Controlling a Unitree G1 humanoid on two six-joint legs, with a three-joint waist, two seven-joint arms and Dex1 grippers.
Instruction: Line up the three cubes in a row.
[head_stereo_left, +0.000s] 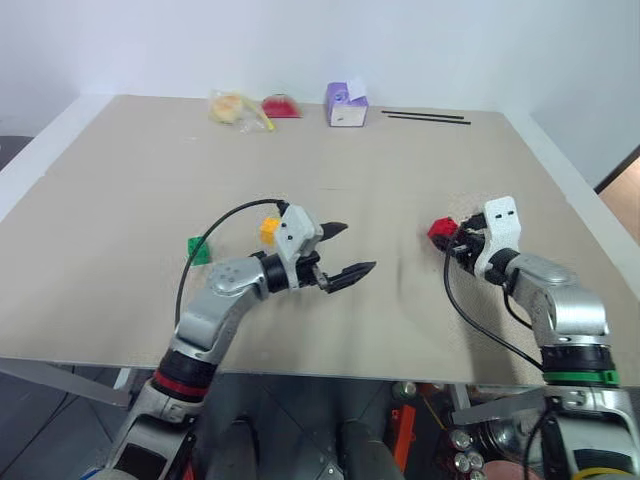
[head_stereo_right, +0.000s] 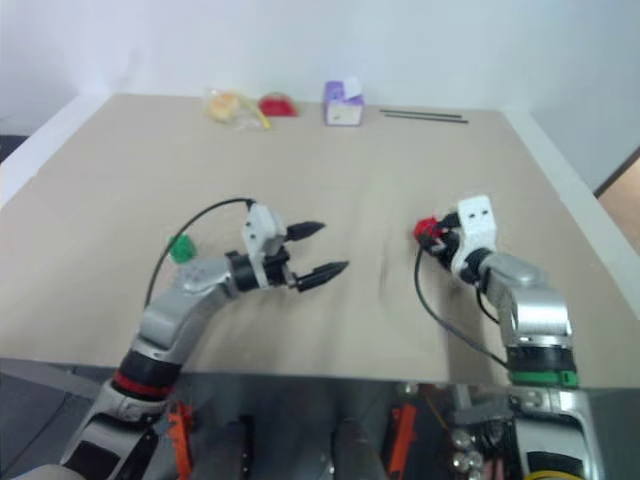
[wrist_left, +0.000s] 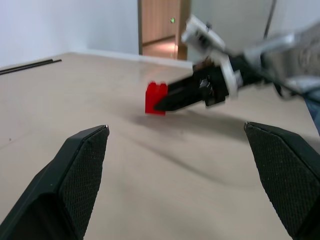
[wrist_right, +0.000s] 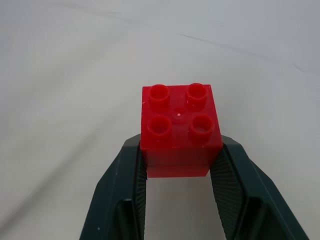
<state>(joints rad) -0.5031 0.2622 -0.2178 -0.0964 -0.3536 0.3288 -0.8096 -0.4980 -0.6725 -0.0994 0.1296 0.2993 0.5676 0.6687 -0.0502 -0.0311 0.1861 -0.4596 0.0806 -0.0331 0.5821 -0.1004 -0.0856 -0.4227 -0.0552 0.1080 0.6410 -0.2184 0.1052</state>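
Observation:
My right gripper (wrist_right: 179, 150) is shut on the red cube (wrist_right: 179, 127), studs up, pinching its lower half between both fingers. In the left eye view the red cube (head_stereo_left: 441, 231) sits at the right-middle of the table, close to its surface. My left gripper (head_stereo_left: 358, 247) stands open over the table's middle, pointing toward the red cube (wrist_left: 156, 98) with nothing between its fingers. The yellow-orange cube (head_stereo_left: 268, 229) rests just behind my left wrist. Farther left lies the green cube (head_stereo_left: 199, 250), beside the left arm's black cable.
At the table's far edge stand a purple-and-white box (head_stereo_left: 346, 104), a yellowish bag (head_stereo_left: 235, 108) and a red item (head_stereo_left: 281, 106). Two thin black rods (head_stereo_left: 425, 117) lie to the right of the box. The beige table (head_stereo_left: 120, 180) has bare surface between my grippers.

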